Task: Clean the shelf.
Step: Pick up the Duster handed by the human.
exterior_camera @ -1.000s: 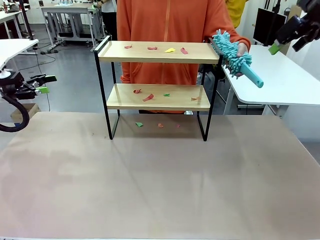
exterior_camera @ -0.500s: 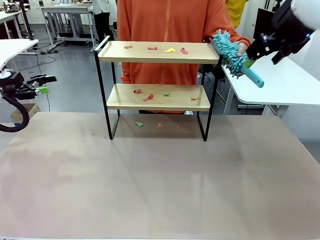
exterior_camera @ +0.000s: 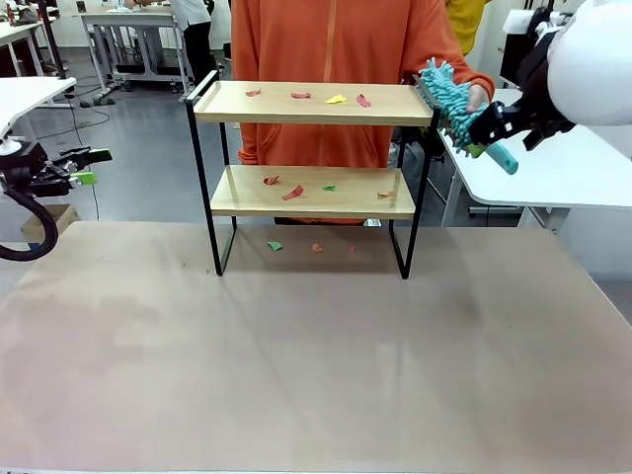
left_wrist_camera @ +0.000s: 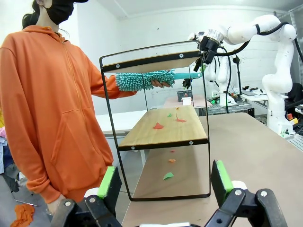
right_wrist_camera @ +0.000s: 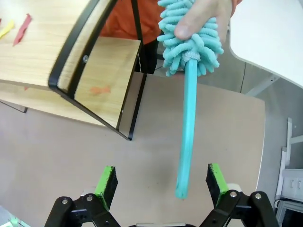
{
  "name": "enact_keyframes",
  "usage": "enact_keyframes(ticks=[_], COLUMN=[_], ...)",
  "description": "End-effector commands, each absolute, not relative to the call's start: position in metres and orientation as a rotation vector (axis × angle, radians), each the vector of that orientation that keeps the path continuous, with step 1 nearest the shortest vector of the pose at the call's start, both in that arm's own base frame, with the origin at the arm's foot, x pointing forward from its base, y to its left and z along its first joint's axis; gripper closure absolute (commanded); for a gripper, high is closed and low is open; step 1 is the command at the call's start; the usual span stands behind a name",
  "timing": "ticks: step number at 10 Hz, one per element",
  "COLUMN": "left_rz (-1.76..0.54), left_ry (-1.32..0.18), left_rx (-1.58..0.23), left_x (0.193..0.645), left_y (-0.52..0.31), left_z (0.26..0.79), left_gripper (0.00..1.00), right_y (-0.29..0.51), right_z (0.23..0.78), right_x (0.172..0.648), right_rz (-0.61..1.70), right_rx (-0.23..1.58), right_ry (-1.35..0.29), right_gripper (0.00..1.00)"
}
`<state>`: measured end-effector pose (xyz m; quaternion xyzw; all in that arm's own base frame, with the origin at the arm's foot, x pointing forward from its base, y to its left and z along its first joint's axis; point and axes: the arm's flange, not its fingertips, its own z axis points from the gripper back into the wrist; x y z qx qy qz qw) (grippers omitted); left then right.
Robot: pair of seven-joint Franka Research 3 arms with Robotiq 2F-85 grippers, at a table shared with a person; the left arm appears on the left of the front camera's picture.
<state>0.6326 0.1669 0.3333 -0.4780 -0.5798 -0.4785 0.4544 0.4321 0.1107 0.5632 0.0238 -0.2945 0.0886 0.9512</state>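
The right pincer (right_wrist_camera: 160, 183), spread, is at the handle of the teal fluffy duster (right_wrist_camera: 186, 137) in a person's hand (right_wrist_camera: 203, 14), right of the two-tier wooden shelf (exterior_camera: 306, 104); the left pincer (left_wrist_camera: 164, 182) is spread too.

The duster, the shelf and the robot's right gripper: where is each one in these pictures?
duster (right_wrist_camera: 186, 123), right wrist view, middle of its handle.
shelf (exterior_camera: 306, 116), front view, front edge of the top board.
right gripper (right_wrist_camera: 161, 182), right wrist view, midway between its open fingertips.
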Motion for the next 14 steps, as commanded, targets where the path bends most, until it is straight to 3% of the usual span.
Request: enact_keyframes(ticks=[1,9,10,11,12,14], left_rz=[-1.194,-1.194,-1.194,-1.194,-1.194,-1.194], left_ry=[-1.439,-1.439,-1.439,-1.439,-1.439,-1.439], left_rx=[-1.169,-1.169,-1.169,-1.169,-1.169,-1.169], left_x=[0.632,0.632,0.632,0.632,0.632,0.632], left_y=[0.167,0.167,0.167,0.167,0.167,0.167], left_z=[0.334,0.334,0.334,0.334,0.334,0.334], left_gripper=[0.0,0.0,0.0,0.0,0.0,0.0], right_y=[0.114,0.106,0.106,0.107,0.108,0.108], right_z=[0.549,0.542,0.544,0.543,0.543,0.547], right_x=[0.446,0.463,0.462,0.462,0.462,0.461], right_rz=[0.134,0.095,0.094,0.09,0.09,0.085], right_rx=[0.071,0.028,0.034,0.036,0.032,0.02], right_ry=[-0.597,-0.606,-0.609,-0.605,-0.609,-0.615], right_gripper=[0.0,0.0,0.4,0.6,1.0,1.0])
